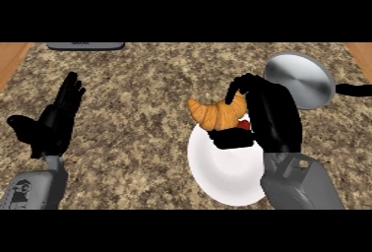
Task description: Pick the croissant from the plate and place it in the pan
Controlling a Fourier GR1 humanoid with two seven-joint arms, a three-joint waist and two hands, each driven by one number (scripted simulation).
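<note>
The right hand [272,115] comes in from the lower right edge, its grey forearm lying over the right side of the plate [222,172]; its fingers [243,86] and thumb are curled round the croissant [214,114], pinching it from the right and from below; the croissant shows orange-brown, its 2 tips pointing up, at the plate's far rim, partly over the rim and partly over the bench [145,98]; whether it touches the plate or is lifted off it cannot be told from this view; a small red patch [245,125] shows just beside the croissant, against the hand, and what it is cannot be told.

The plate is white and round, lying on the speckled brown bench at the lower middle right; the pan [299,78] lies beyond the hand at the upper right, grey and round, its dark handle [355,90] running off to the right edge; the pan holds nothing that shows; the croissant is near it but apart from it.

The left hand [51,123] rests at the left, well apart from the plate, fingers straight and pointing up, thumb spread out to the left; it holds nothing.

A flat grey thing [85,46] lies at the bench's far edge, upper left; wood strips [13,56] border the bench at both sides.
</note>
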